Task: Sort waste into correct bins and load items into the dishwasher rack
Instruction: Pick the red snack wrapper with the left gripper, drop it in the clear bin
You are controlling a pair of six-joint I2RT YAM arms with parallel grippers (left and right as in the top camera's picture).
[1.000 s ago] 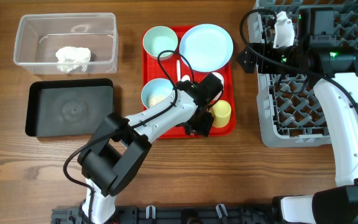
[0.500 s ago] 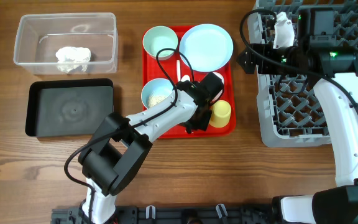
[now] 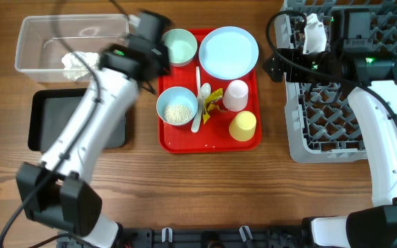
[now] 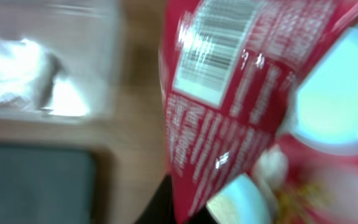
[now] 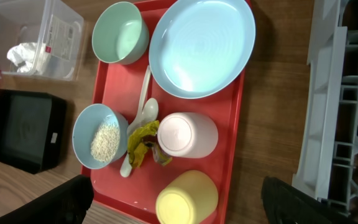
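Observation:
My left gripper (image 3: 154, 52) hangs between the clear tub (image 3: 71, 41) and the red tray (image 3: 209, 141), shut on a red-and-clear wrapper (image 4: 229, 93) that fills the blurred left wrist view. A crumpled napkin (image 3: 81, 65) lies in the tub. The black tray (image 3: 78, 120) holds nothing. On the red tray are a bowl with rice grains (image 3: 178, 107), a second bowl (image 3: 178, 47), the blue plate (image 3: 228, 52), pink cup (image 3: 235, 95), yellow cup (image 3: 242, 125), white spoon and fork (image 3: 198, 103) and a yellow wrapper (image 3: 212, 102). My right gripper (image 3: 276, 65) is open by the rack's (image 3: 336, 131) left edge.
The grey rack fills the right side of the table, with the right arm stretched over it. Bare wood shows along the front edge and between the red tray and the rack. The left arm crosses above the black tray.
My left gripper shut on the wrapper at the red tray's front, then swung up and left toward the clear tub with it. The right arm has stayed put.

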